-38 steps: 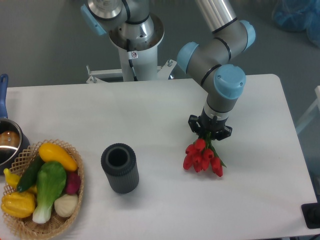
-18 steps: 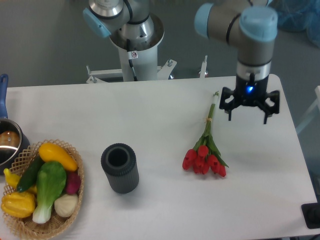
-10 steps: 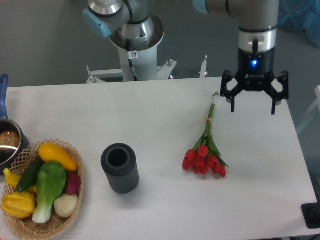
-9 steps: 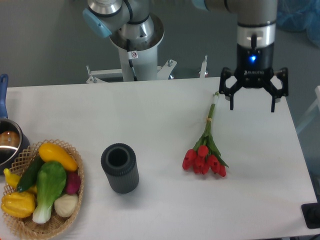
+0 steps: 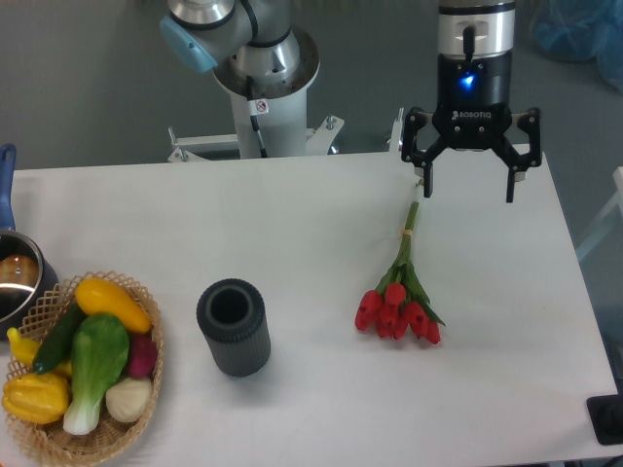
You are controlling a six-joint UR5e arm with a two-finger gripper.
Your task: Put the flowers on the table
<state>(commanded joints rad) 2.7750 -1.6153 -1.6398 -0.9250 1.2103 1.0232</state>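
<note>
The flowers [image 5: 398, 300], a bunch of red tulips on long green stems, lie flat on the white table [image 5: 292, 224] right of centre, with the heads toward the front and the stems pointing to the back edge. My gripper [image 5: 468, 190] hangs open above the table's back right part, its fingers spread wide. The left finger is high above the table, and nothing sits between the fingers.
A dark ribbed cylinder vase [image 5: 234, 327] stands upright left of the flowers. A wicker basket [image 5: 86, 375] of vegetables sits at the front left corner, with a pot [image 5: 15, 277] behind it. The arm's base [image 5: 263, 68] stands behind the table.
The gripper let go of the flowers, which now lie on the table. It rose, opened wide and shifted back and slightly right. The flowers have stayed still for the last second.
</note>
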